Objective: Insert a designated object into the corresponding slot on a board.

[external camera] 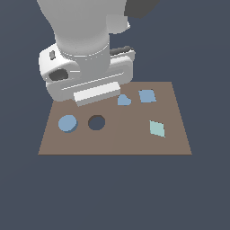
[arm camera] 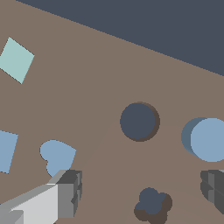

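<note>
The light blue disc (external camera: pixel 68 123) (arm camera: pixel 210 139) lies flat on the brown board (external camera: pixel 117 141) (arm camera: pixel 100 78), to the exterior view's left of the slot. The slot (external camera: pixel 96 122) (arm camera: pixel 139 121) is a dark round hole, empty, a short gap from the disc. My gripper (arm camera: pixel 140 192) hovers over the far part of the board, open, with nothing between its fingers (arm camera: pixel 68 190). One fingertip shows near the heart piece, the other beside the disc. In the exterior view the arm's white hand (external camera: pixel 90 76) hides the fingertips.
A blue heart piece (external camera: pixel 123 100) (arm camera: pixel 57 155), a blue square piece (external camera: pixel 147 95) (arm camera: pixel 6 151) and a teal diamond piece (external camera: pixel 157 128) (arm camera: pixel 16 60) lie on the board. A smaller lobed hole (arm camera: pixel 152 203) sits between my fingers. Dark floor surrounds the board.
</note>
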Controlling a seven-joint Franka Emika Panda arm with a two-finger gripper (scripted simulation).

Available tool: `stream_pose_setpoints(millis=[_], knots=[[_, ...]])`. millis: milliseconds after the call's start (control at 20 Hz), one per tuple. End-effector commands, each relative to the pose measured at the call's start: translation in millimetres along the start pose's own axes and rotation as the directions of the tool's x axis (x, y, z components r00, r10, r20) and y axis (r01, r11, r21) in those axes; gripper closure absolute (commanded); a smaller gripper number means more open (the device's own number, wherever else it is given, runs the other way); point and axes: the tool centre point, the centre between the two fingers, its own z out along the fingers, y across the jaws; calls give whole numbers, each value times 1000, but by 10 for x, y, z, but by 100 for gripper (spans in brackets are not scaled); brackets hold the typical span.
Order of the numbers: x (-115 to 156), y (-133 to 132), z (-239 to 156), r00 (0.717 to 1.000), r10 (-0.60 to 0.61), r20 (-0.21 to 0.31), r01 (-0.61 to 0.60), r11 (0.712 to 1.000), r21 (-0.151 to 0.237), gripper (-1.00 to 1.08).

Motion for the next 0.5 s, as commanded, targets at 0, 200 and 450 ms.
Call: stream_pose_setpoints(millis=[0,200,450], knots=[[-31,166,108,998,-58,1,58,998,2,-92],[-49,431,278,989,-151,2,151,989,4,-92],[-36,716,462,969,-249,3,249,969,6,-92]])
